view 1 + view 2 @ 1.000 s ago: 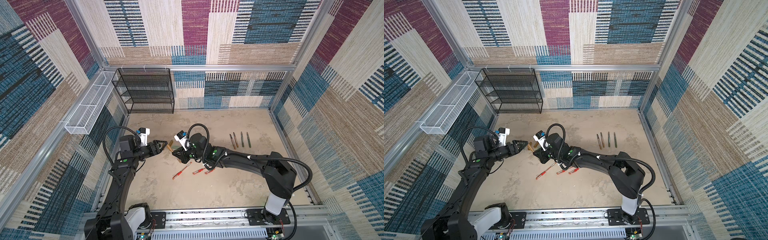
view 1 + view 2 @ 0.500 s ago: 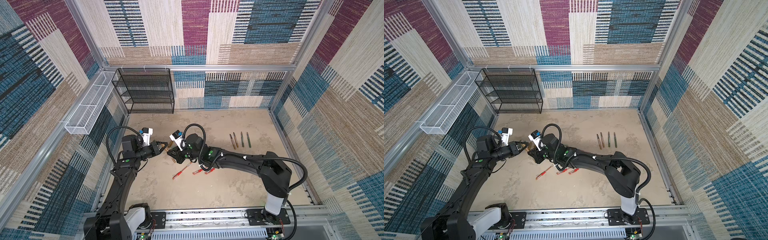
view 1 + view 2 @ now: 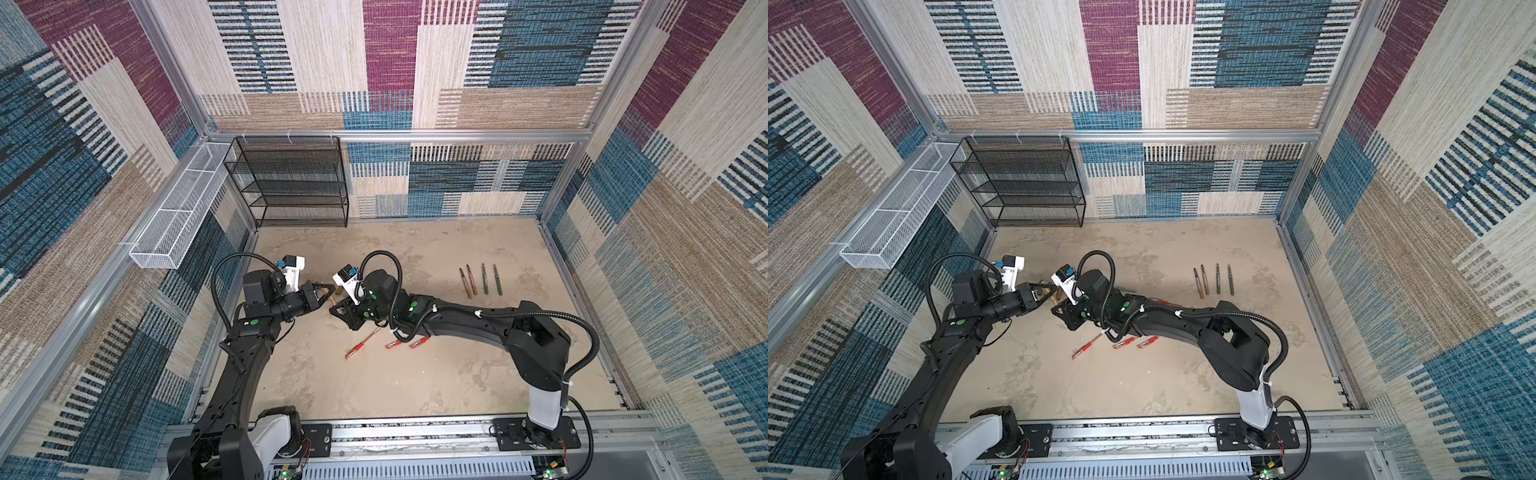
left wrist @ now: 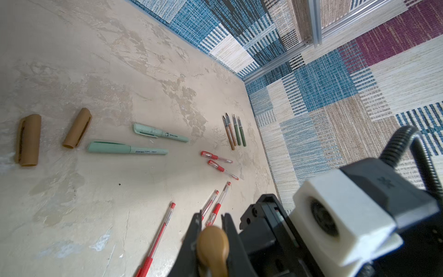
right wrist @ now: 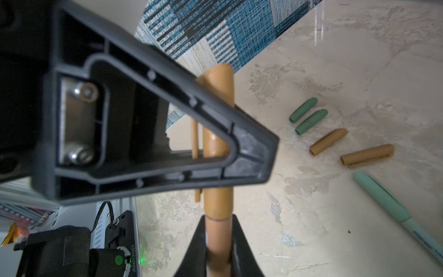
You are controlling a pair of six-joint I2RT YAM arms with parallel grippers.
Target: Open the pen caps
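A golden brown pen [image 5: 218, 239] is gripped by both arms above the floor. My right gripper [image 5: 218, 217] is shut on its barrel. My left gripper [image 4: 211, 215] is shut on its golden brown pen cap [image 4: 212, 247], and one left finger [image 5: 203, 124] crosses that cap. In both top views the two grippers meet tip to tip, left gripper [image 3: 328, 290] and right gripper [image 3: 334, 309]. Two loose golden brown caps [image 5: 328, 141] and two dark green caps [image 5: 303, 109] lie on the floor. Two capped mint pens [image 4: 127, 148] lie beside them.
Several red pens [image 3: 361, 344] lie under the right arm. Several uncapped barrels [image 3: 480, 280] lie in a row toward the right wall. A black mesh shelf [image 3: 291, 183] stands at the back left, with a white wire basket [image 3: 178, 224] on the left wall.
The right arm has carried the pen leftward to the left gripper. The left gripper, open a second ago, has shut on the cap.
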